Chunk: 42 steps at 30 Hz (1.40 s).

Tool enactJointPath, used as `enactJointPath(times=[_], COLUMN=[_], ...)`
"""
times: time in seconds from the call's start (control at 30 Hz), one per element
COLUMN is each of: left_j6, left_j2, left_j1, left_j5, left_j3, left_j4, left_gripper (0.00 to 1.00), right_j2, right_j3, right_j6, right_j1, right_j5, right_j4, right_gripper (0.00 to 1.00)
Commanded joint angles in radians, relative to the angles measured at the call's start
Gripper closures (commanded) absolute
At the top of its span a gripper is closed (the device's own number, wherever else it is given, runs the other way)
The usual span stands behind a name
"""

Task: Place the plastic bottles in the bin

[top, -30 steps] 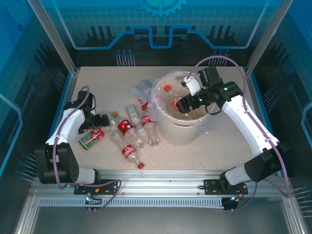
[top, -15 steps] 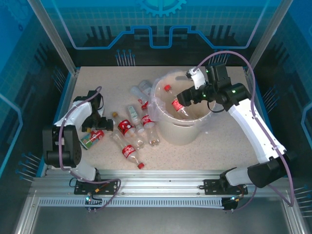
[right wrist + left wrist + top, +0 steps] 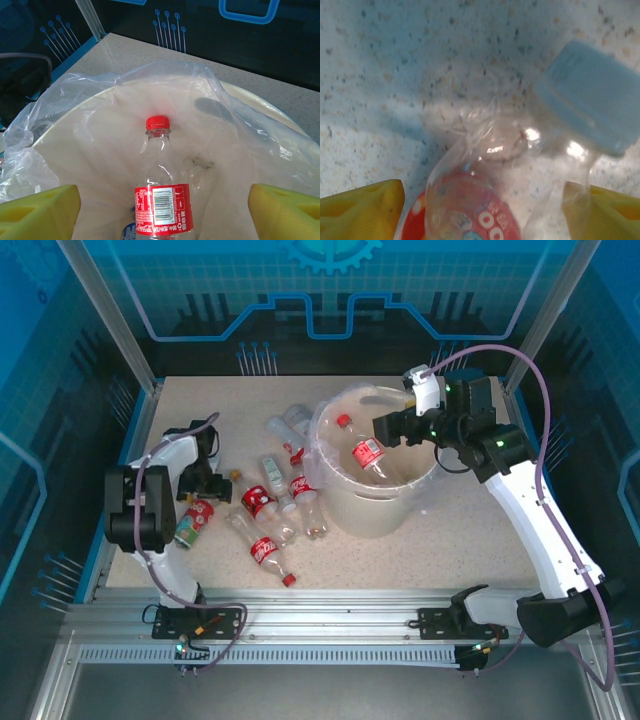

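Observation:
My left gripper point(image 3: 203, 490) is down on the table at the left, its yellow fingers point(image 3: 362, 210) against both sides of a lying clear bottle point(image 3: 470, 200) with a red label and a blue cap point(image 3: 592, 95). This bottle point(image 3: 193, 523) lies lengthwise below the gripper in the top view. My right gripper point(image 3: 388, 427) hangs open over the cream bin point(image 3: 370, 520). A red-capped bottle point(image 3: 161, 200) lies loose in the bin's clear liner, well below the fingers. Several more plastic bottles point(image 3: 268, 550) lie between the arms.
The loose bottles spread from the bin's left wall point(image 3: 312, 515) back to a crushed clear one point(image 3: 290, 422). The bag liner point(image 3: 60, 130) billows over the bin's rim point(image 3: 250, 95). Bare tabletop lies right of the bin point(image 3: 470, 530). Blue enclosure walls ring the table.
My left gripper came down over the blue-capped bottle and narrowed on it; the bottle turned more lengthwise. My right gripper rose and drew back to the right, leaving the red-capped bottle in the bin.

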<state>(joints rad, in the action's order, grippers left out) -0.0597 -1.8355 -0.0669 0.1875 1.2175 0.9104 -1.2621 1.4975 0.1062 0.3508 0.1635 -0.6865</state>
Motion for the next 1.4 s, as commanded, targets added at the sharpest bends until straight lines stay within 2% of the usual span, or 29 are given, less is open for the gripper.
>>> enactJointPath(times=[0.0,0.3,0.57,0.7,1.1,1.2,1.37], left_j6=[-0.006,0.023,0.027,0.054,0.208,0.279,0.471], left_j2=[-0.053,-0.067,-0.008,0.07,0.335,0.4,0.53], left_j1=[-0.004,-0.011,-0.017,-0.032,-0.063,-0.062,-0.062], left_j5=[0.018,0.041,0.061,0.045,-0.267,-0.368,-0.518], left_j3=[0.05,0.083,0.105,0.149,0.321,0.326,0.227], left_j4=[-0.001,-0.012,0.016,0.041,0.032,-0.032,-0.237], left_gripper=[0.2,0.4,0.44,0.5,0.61,0.66,0.75], right_j2=[0.014,0.042,0.039,0.038,0.007,-0.015,-0.05], right_j3=[-0.009,-0.044,-0.049,-0.045,-0.015,0.022,0.083], right_j6=[0.02,0.039,0.04,0.042,0.078,0.081,0.075], right_j1=[-0.015,-0.015,-0.015,-0.015,-0.004,0.008,0.043], right_j5=[-0.017,-0.039,-0.042,-0.037,0.012,0.039,0.065], right_j4=[0.03,0.051,0.051,0.046,0.05,0.044,0.029], right_gripper=[0.12,0.12,0.12,0.12,0.12,0.12,0.12])
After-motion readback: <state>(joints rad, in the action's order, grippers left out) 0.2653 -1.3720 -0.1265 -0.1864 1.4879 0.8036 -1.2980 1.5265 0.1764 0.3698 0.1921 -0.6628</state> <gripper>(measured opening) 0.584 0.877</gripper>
